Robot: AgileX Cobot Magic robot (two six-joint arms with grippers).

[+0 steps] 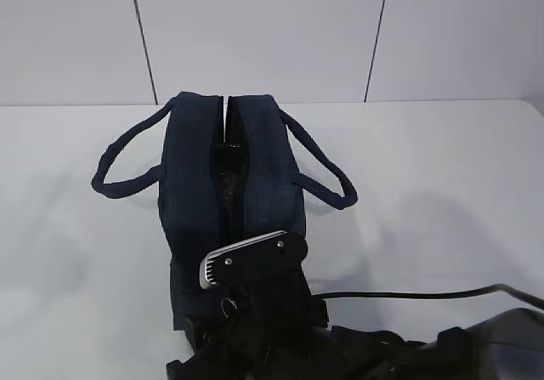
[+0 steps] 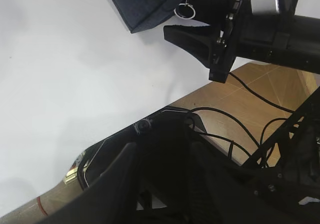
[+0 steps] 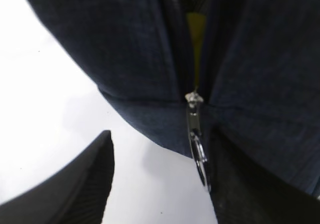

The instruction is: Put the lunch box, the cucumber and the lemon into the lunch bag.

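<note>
The dark navy lunch bag (image 1: 204,184) stands mid-table with its top zipper parted along its length. My right gripper (image 3: 160,184) is at the bag's near end, open. The metal ring pull (image 3: 200,156) hangs between its fingers, close to the right-hand finger (image 3: 250,184), and nothing is clamped. A strip of yellow, perhaps the lemon (image 3: 195,28), shows through the zipper slit. The lunch box and the cucumber are hidden. From the left wrist view, the right gripper (image 2: 181,17) brackets the ring pull (image 2: 184,11). My left gripper (image 2: 163,144) hangs partly closed over the table's near edge.
The bag's two loop handles (image 1: 119,163) (image 1: 327,172) lie splayed out to either side. A black cable (image 1: 408,295) runs across the table at the near right. Beyond the table edge are wooden floor (image 2: 260,91) and more cables.
</note>
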